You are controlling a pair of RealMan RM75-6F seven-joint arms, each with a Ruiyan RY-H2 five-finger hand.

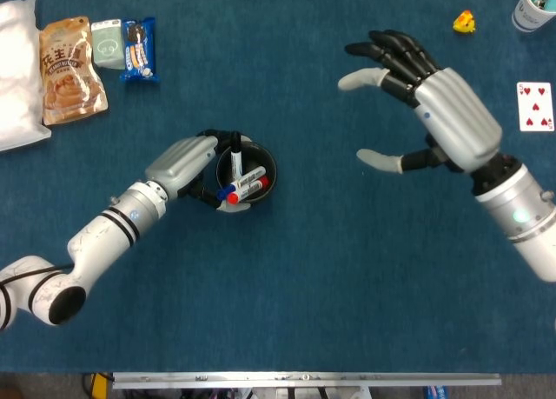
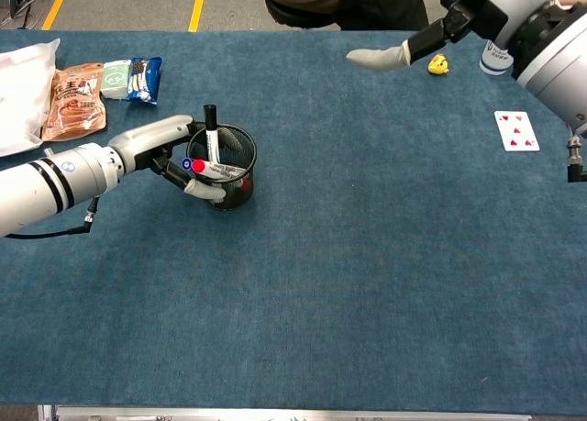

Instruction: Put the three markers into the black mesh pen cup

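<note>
The black mesh pen cup [image 1: 271, 168] [image 2: 240, 188] is held just above the blue cloth left of centre. Inside it are three markers: a black-capped one [image 1: 234, 148] [image 2: 211, 130] standing upright, and a blue-capped one [image 1: 228, 190] and a red-capped one [image 1: 235, 196] [image 2: 198, 166] leaning across the rim. My left hand [image 1: 185, 162] [image 2: 161, 147] grips the cup from its left side, fingers curled round the wall. My right hand [image 1: 439, 109] hovers high on the right, fingers spread and holding nothing; the chest view shows mostly its thumb [image 2: 378, 58].
Snack packets [image 1: 73, 57] [image 2: 76, 98] and a white bag [image 1: 17, 73] lie at the far left. A yellow toy [image 1: 464, 21] [image 2: 438, 65], a paper cup [image 1: 532, 5] and a playing card [image 1: 535, 106] [image 2: 515, 130] lie far right.
</note>
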